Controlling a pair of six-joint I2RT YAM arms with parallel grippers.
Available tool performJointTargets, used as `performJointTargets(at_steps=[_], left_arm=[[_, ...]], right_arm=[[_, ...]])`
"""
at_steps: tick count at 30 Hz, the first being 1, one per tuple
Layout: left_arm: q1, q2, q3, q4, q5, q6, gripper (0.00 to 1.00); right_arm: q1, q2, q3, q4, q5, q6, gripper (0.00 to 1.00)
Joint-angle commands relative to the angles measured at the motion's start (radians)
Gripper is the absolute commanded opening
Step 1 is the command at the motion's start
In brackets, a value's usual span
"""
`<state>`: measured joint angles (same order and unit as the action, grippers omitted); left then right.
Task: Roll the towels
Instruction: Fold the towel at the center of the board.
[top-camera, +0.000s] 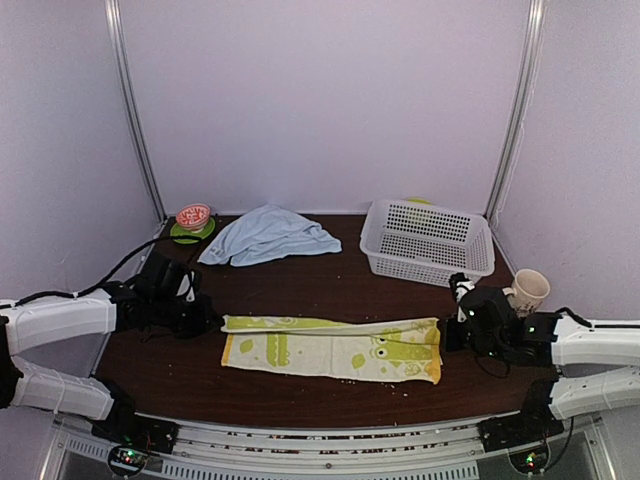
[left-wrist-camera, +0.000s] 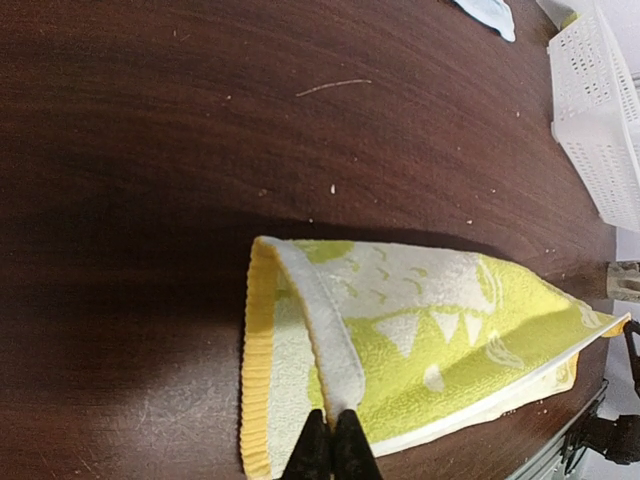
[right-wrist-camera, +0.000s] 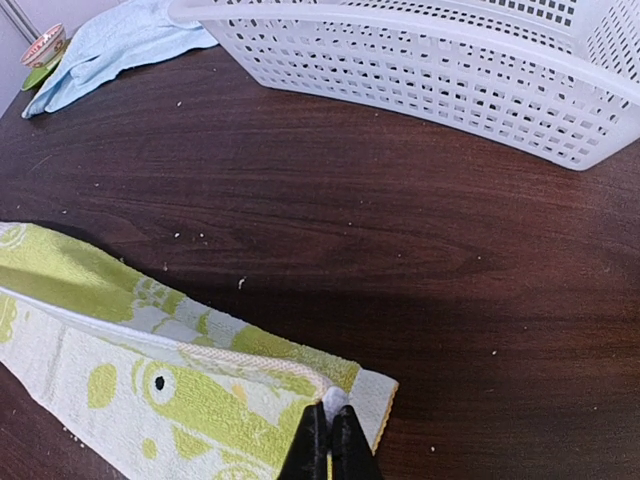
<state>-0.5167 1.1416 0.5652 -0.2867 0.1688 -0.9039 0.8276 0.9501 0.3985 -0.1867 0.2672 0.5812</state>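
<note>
Stretching left to right, the lime-green towel (top-camera: 330, 350) lies folded lengthwise, its left end pinched tight in the left gripper (top-camera: 210, 322) and its right end in the right gripper (top-camera: 447, 335), so I'd say any roll must run along that line.

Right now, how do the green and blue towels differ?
The green towel is printed and stretched long; the blue towel is plain and crumpled at the back. The left end effector and right end effector pinch the green towel's ends; the blue towel lies untouched. Neither is rolled.
</note>
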Motion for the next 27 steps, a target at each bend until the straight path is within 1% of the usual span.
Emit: performJointTargets(at_steps=[1, 8, 16, 27], left_arm=[[0.008, -0.009, -0.009, -0.013, 0.018, 0.027, 0.0], [0.008, 0.008, -0.02, -0.043, 0.034, 0.048, 0.0], [0.008, 0.041, -0.037, -0.035, 0.051, 0.054, 0.0], [0.008, 0.078, -0.051, -0.016, 0.073, 0.069, 0.0]], right_arm=[[0.02, -0.039, -0.018, -0.068, 0.006, 0.044, 0.0], [0.063, -0.068, -0.024, -0.12, 0.005, 0.078, 0.0], [0.125, -0.02, -0.032, -0.112, 0.008, 0.128, 0.0], [0.175, -0.019, -0.059, -0.116, 0.016, 0.179, 0.0]])
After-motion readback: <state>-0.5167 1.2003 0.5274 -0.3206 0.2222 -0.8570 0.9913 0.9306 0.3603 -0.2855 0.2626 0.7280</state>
